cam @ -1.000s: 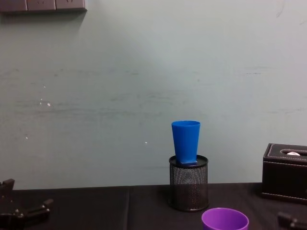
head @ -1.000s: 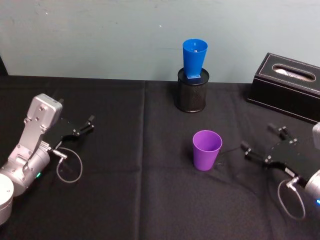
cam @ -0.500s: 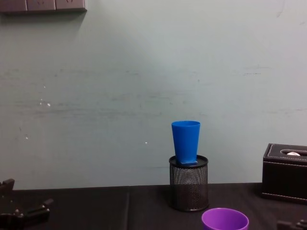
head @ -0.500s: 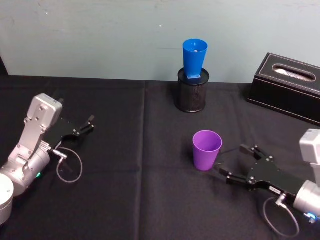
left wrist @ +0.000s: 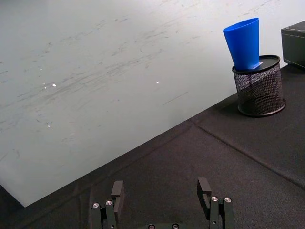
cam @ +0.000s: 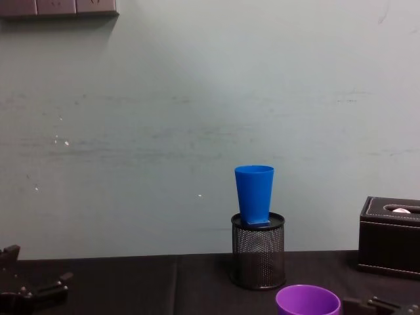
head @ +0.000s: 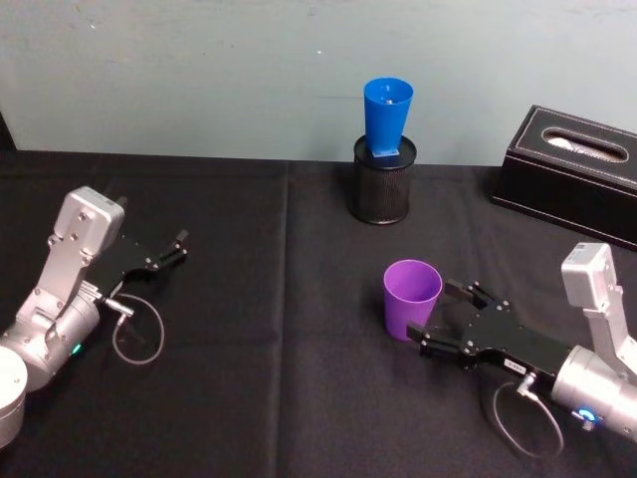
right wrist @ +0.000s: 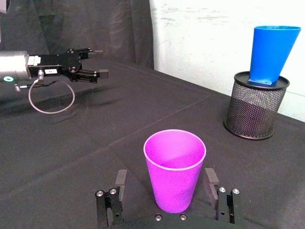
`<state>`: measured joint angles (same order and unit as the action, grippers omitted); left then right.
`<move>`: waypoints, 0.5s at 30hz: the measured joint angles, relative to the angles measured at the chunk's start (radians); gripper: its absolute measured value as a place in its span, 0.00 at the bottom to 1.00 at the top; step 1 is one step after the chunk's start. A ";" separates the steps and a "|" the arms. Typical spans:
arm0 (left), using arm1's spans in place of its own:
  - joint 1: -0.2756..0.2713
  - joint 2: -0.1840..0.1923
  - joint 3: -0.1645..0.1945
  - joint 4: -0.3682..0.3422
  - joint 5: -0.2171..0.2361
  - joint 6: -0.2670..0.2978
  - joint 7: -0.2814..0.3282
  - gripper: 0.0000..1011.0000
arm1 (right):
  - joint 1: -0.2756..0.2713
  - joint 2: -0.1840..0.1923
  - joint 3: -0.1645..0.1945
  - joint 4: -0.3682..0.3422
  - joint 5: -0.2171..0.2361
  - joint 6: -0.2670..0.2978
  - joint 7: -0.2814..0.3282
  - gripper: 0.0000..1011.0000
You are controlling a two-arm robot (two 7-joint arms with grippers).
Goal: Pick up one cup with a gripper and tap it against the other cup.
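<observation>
Pale green wall [head: 199, 70] runs behind a table [head: 249, 398] covered in black cloth. Near the far edge, about midway along it, stands a black mesh pen holder [head: 381, 189]. A bright blue cup [head: 387, 118] sits upright on its flat closed top, narrow end down and wide rim up, the whole cup rising above the holder. At the far right corner lies a black tissue box [head: 577, 174] with something white showing in its top slot.

The purple cup [head: 411, 299] stands upright on the cloth, right of the table's middle and nearer the front than the holder, well apart from the blue one. It is tapered plastic with a wide rim, and its inside shows only bare purple.

The right gripper [head: 438, 315] lies low over the cloth, reaching in from the right edge. Its fingers are spread, one on each side of the purple cup's lower half, with a small gap on both sides.

The left gripper [head: 181, 246] rests by the left edge, its fingers apart.
</observation>
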<state>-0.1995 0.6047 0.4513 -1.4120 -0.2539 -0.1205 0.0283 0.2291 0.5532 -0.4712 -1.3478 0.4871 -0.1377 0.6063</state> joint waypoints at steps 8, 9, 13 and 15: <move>0.000 0.000 0.000 0.000 0.000 0.000 0.000 0.99 | 0.039 -0.053 -0.003 0.053 -0.038 -0.001 0.002 0.99; 0.000 0.000 0.000 0.000 0.000 0.000 0.000 0.99 | 0.042 -0.058 -0.003 0.058 -0.041 -0.003 0.001 0.99; 0.000 0.000 0.000 0.000 0.000 0.000 0.000 0.99 | 0.056 -0.081 -0.002 0.082 -0.058 -0.014 0.000 0.99; 0.000 0.000 0.000 0.000 0.000 0.000 0.000 0.99 | 0.064 -0.093 0.000 0.097 -0.067 -0.020 -0.001 0.99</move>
<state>-0.1996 0.6047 0.4513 -1.4120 -0.2539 -0.1205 0.0283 0.2928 0.4602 -0.4707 -1.2509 0.4201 -0.1581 0.6049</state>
